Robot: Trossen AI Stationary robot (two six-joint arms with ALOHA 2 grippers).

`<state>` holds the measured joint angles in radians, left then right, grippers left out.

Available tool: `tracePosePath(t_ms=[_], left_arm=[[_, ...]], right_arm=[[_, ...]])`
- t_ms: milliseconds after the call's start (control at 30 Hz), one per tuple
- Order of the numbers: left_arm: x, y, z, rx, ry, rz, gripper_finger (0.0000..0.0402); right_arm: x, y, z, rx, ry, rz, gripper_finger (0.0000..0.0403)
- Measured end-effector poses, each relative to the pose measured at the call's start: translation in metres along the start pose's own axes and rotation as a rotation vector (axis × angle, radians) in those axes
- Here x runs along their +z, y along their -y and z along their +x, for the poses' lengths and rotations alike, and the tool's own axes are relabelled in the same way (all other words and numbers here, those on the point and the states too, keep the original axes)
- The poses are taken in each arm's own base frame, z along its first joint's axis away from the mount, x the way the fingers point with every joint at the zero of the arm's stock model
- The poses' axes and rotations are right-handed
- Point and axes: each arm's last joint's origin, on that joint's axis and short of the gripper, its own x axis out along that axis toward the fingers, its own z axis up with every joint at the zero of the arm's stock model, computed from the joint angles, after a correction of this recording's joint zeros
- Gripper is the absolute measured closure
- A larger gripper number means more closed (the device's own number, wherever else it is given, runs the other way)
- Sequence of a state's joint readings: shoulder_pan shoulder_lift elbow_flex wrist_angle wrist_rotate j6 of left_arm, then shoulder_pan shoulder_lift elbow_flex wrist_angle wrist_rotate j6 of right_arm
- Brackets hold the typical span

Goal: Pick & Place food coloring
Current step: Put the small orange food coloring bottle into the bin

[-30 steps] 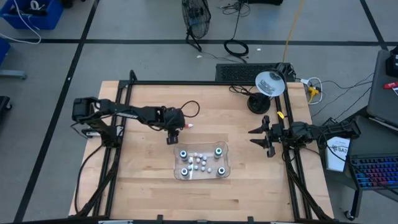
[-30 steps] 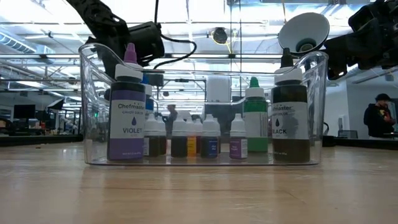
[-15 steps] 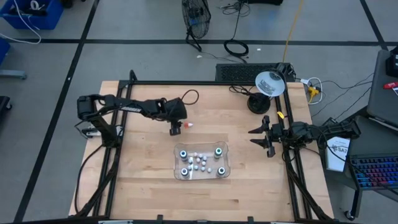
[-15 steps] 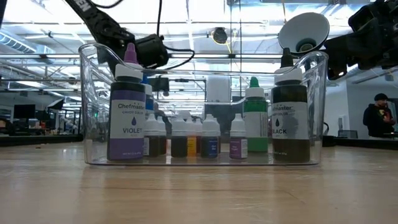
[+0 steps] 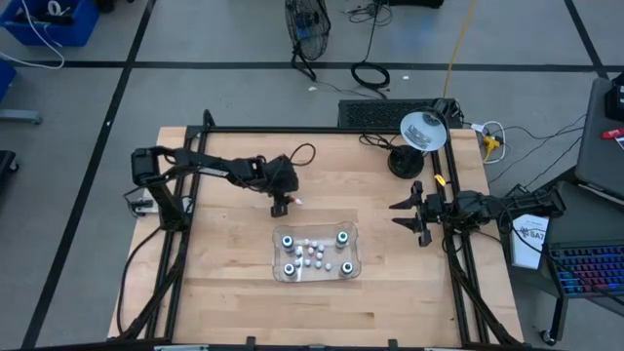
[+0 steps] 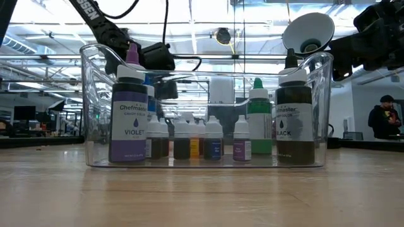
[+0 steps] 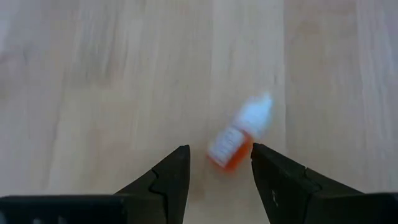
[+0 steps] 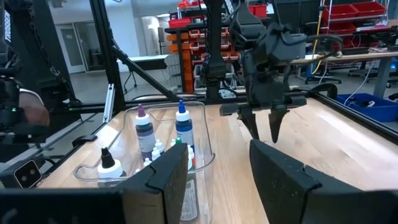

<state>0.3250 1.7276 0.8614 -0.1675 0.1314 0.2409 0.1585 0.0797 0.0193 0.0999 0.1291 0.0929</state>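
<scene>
A tiny orange food coloring bottle with a white tip [image 7: 239,134] lies on its side on the bare wood [image 5: 293,200], just beyond the tray. My left gripper [image 7: 219,149] [image 5: 281,206] is open above it, one finger on either side of the orange bottom end; no touch shows. The other bottles stand in a clear plastic tray [image 5: 315,253] [image 6: 205,157]: big violet [image 6: 129,120], black [image 6: 293,116] and green [image 6: 259,123] ones and several small ones. My right gripper [image 5: 408,214] [image 8: 217,165] waits open near the table's right edge.
A desk lamp [image 5: 421,130] with a black base [image 5: 405,162] stands at the far right corner. A cable loop [image 5: 300,154] rises from the left wrist. Bare wood lies left of and in front of the tray. A person [image 6: 382,123] stands far off in the room.
My left gripper has moved a little toward the far edge and to the right, closing in on the lying orange bottle, which has shifted slightly. The right arm has kept still.
</scene>
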Motion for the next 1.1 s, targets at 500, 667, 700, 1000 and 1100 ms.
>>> tracePosePath(t_ms=[500, 667, 700, 1000, 1100], left_arm=[[0.0, 0.004, 0.022, -0.016, 0.022, 0.011, 0.0227], [0.001, 0.003, 0.021, -0.009, 0.033, 0.004, 0.0227], [0.001, 0.003, 0.021, -0.006, 0.033, 0.004, 0.0227], [0.002, 0.003, 0.021, -0.002, 0.04, 0.066, 0.0227], [0.003, 0.003, 0.021, 0.005, 0.047, 0.192, 0.0227]], right_arm=[[0.0, 0.0, 0.0, 0.0, 0.0, 0.0, 0.0242], [0.0, 0.0, 0.0, 0.0, -0.002, 0.0, 0.0241], [0.0, 0.0, 0.0, 0.0, -0.002, 0.0, 0.0241], [0.0, 0.0, 0.0, 0.0, -0.002, 0.0, 0.0241], [0.0, 0.0, 0.0, 0.0, -0.002, 0.0, 0.0242]])
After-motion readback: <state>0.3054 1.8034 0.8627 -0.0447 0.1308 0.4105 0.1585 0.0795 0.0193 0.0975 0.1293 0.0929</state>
